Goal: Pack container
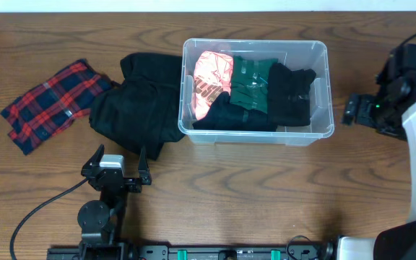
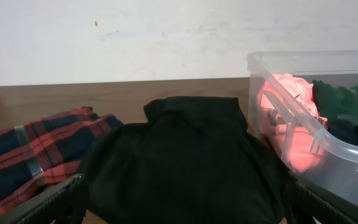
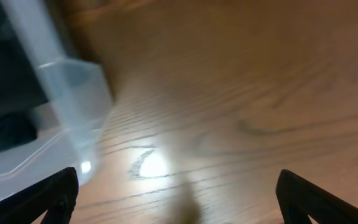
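The clear plastic container point(image 1: 316, 87) stands at the table's middle back; it holds a pink garment point(image 1: 211, 76), a dark green garment point(image 1: 250, 83) and black garments point(image 1: 291, 94). A black garment point(image 1: 132, 105) lies on the table against its left side, and a red plaid garment point(image 1: 45, 105) lies further left. My left gripper point(image 1: 118, 167) is open and empty near the front edge, just short of the black garment point(image 2: 185, 162). My right gripper point(image 1: 352, 110) is open and empty above bare wood right of the container, whose corner point(image 3: 73, 106) shows in the right wrist view.
The wooden table top point(image 1: 266, 188) spreads in front of the container. A white wall point(image 2: 135, 37) stands behind the table in the left wrist view. A black cable point(image 1: 35, 213) runs along the front left.
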Action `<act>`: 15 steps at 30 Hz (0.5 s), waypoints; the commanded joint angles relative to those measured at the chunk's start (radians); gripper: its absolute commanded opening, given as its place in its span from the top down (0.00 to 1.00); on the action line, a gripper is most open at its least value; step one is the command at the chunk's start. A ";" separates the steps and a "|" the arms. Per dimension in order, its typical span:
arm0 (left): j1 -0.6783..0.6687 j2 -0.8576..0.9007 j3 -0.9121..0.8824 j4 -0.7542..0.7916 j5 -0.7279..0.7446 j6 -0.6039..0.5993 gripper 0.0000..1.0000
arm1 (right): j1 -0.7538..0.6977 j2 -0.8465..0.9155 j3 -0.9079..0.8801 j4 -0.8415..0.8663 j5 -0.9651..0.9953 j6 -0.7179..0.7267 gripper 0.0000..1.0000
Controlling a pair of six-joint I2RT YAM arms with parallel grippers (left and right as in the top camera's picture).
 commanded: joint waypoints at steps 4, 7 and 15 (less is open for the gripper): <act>0.003 0.000 -0.026 -0.018 0.002 -0.009 0.02 | -0.050 -0.012 0.016 0.008 0.023 0.013 0.01; 0.003 0.000 -0.026 -0.018 0.003 -0.009 0.02 | -0.050 -0.012 0.016 0.008 0.023 0.013 0.01; 0.003 0.000 -0.026 -0.018 0.003 -0.009 0.02 | -0.050 -0.012 0.016 0.008 0.023 0.013 0.01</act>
